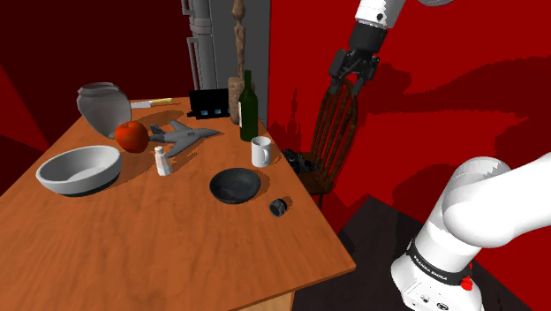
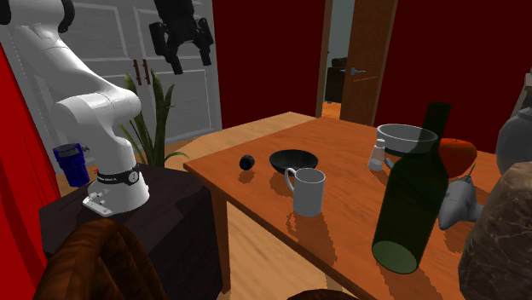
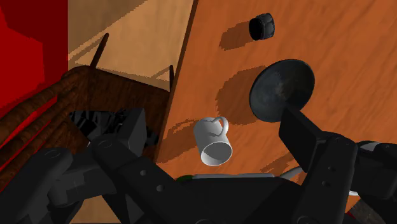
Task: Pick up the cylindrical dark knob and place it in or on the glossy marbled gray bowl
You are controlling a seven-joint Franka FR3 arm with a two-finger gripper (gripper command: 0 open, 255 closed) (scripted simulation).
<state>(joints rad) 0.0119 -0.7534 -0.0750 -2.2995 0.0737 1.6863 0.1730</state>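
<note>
The dark cylindrical knob (image 1: 279, 208) (image 2: 247, 162) (image 3: 262, 27) lies on its side on the wooden table (image 1: 177, 256), near the edge that faces the stand. A dark grey glossy bowl (image 1: 236, 185) (image 2: 293, 159) (image 3: 282, 89) sits just beside it, farther in from the edge. A larger pale grey bowl (image 1: 79, 170) (image 2: 407, 136) stands at the shoulder view's left. My gripper (image 1: 347, 84) (image 2: 183, 53) (image 3: 211, 121) hangs high above and off the table's edge, over a chair, open and holding nothing.
A white mug (image 1: 260, 152) (image 3: 213, 141), a green bottle (image 1: 249, 108), a small shaker (image 1: 161, 162), a red apple (image 1: 132, 136), a grey toy plane (image 1: 181, 137) and a grey vase (image 1: 101, 106) stand on the table. A wooden chair (image 1: 331, 132) is below the gripper.
</note>
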